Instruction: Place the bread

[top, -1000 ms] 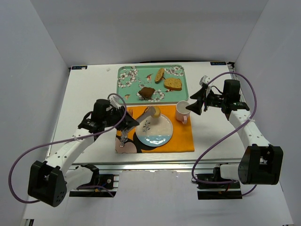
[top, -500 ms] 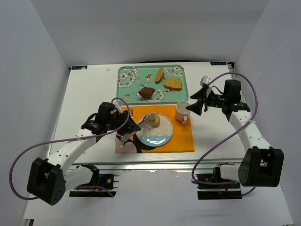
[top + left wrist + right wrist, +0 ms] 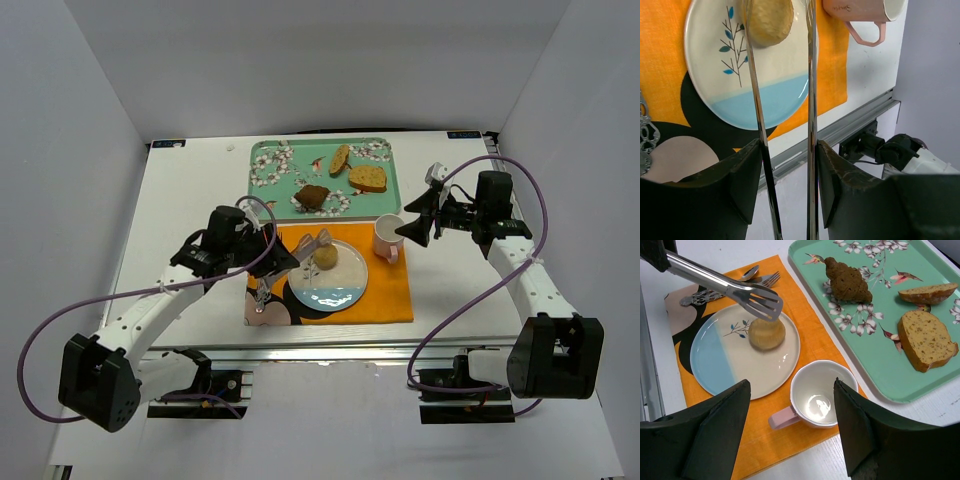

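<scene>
The bread, a small round golden-tan bun, lies on the white and blue plate. It also shows in the left wrist view and the right wrist view. My left gripper is part open, holding metal tongs. The tong arms are spread, and their tips are just over the bun's top. I cannot tell whether they touch it. My right gripper is open and empty, above the pink mug.
Plate and mug stand on an orange placemat. A fork and a spoon lie left of the plate. Behind is a teal floral tray with a dark brown chunk, a square slice and a long slice.
The tongs carried the bun from the plate's far edge down onto the plate. The bun now rests there, and the tong tips have spread and lifted slightly. The right arm has not moved.
</scene>
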